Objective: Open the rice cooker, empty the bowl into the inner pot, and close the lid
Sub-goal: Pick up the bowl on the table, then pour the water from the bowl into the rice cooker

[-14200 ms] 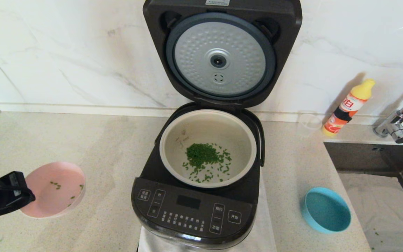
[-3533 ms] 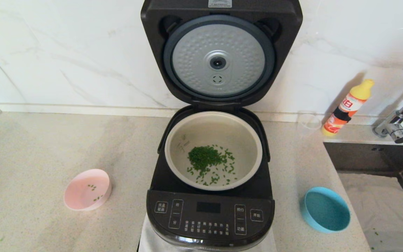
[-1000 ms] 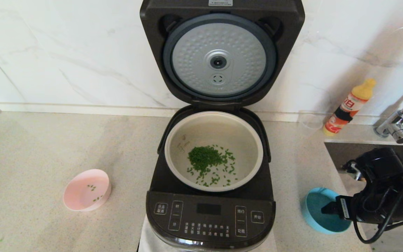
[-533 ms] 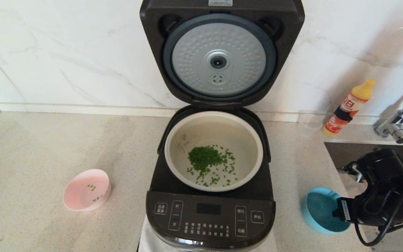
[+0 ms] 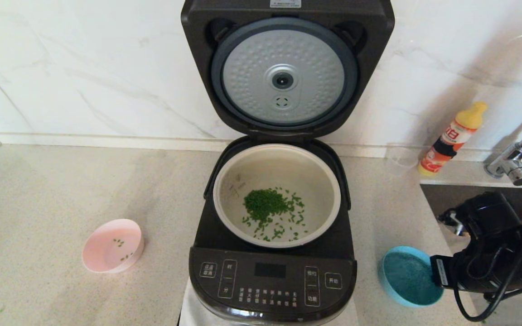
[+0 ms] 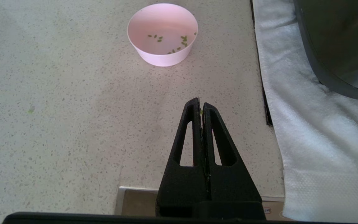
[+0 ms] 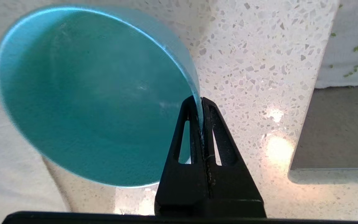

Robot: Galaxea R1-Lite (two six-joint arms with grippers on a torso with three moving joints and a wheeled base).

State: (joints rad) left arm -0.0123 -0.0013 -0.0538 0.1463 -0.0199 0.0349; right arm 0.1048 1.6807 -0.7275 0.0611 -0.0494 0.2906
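blue plastic is what i have pinched right now: my right gripper (image 7: 201, 102) has its fingers pressed together on the thin wall of the blue bowl (image 5: 408, 281), one finger inside the rim and one outside, at the bowl's near-right edge. the bowl sits on the countertop (image 5: 61, 194) just to the right of the rice cooker (image 5: 272, 271), and in the right wrist view it looks tilted, so i judge it is barely resting or just coming off the surface. i cannot see anything inside it.

i read the layout as set up for pouring. the lid (image 5: 283, 68) stands fully up against the wall, dimpled underside facing me, so the inner pot (image 5: 224, 181) is open from above, with a heap of green bits (image 5: 265, 203) already at its bottom. the pink bowl (image 5: 112, 245) stands well off to the left with only a few green specks in it, which suggests it is done with.

my left gripper (image 6: 200, 104) hovers over bare counter near the pink bowl, fingers closed on nothing, parked.

the edge pinch should let me tip the bowl over the pot rim.
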